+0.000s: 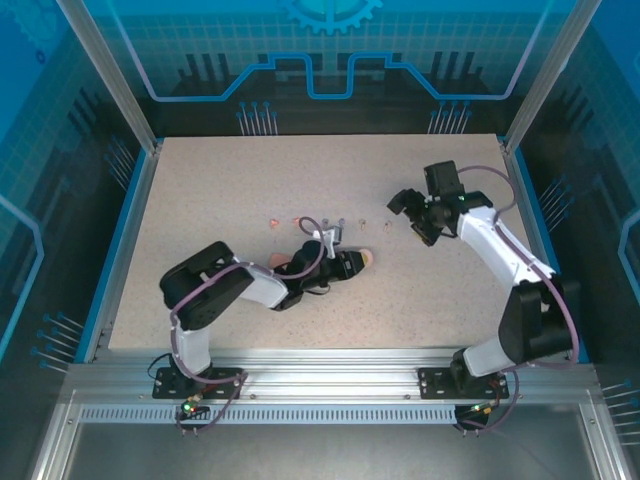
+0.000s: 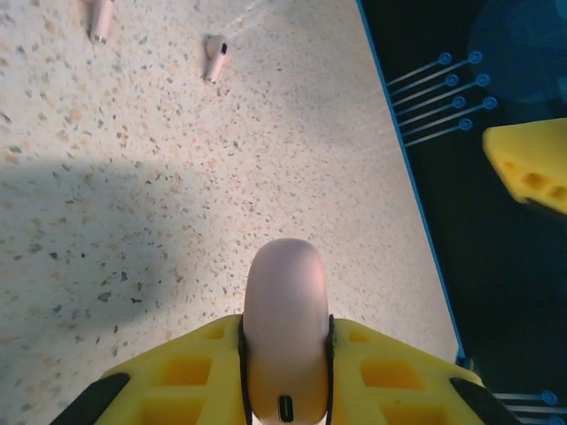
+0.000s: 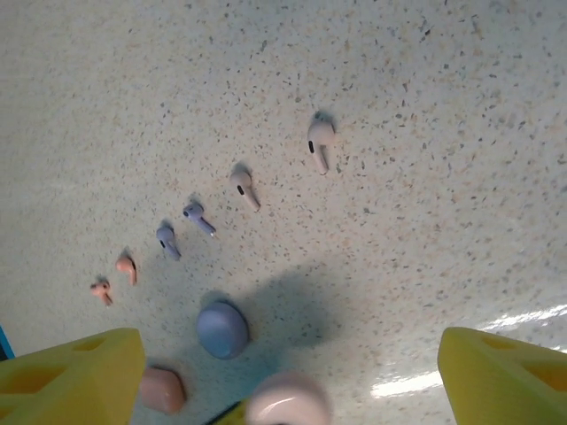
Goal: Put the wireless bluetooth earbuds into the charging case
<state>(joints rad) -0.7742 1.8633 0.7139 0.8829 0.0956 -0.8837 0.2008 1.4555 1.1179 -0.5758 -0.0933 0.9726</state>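
My left gripper [image 2: 285, 354] is shut on a pale beige charging case [image 2: 285, 301] with its lid closed and its port facing the camera. In the top view this case [image 1: 366, 257] pokes out of the left gripper [image 1: 350, 262] near the table's middle. The earbuds lie loose in a row: two beige [image 3: 318, 142] [image 3: 244, 186], two purple [image 3: 197, 216] [image 3: 166, 239], two red-orange [image 3: 128, 267] [image 3: 102, 290]. My right gripper [image 3: 291, 345] hangs open above the table with nothing between its yellow fingers [image 3: 71, 376]. It sits right of the earbud row [image 1: 413, 218].
A closed blue-purple case [image 3: 221, 329] and a red-orange case [image 3: 162, 390] rest on the speckled table [image 1: 220, 190] beside the left gripper. Two beige earbuds [image 2: 215, 57] lie ahead of the held case. The table's right edge with its blue rim [image 2: 416, 204] is well away.
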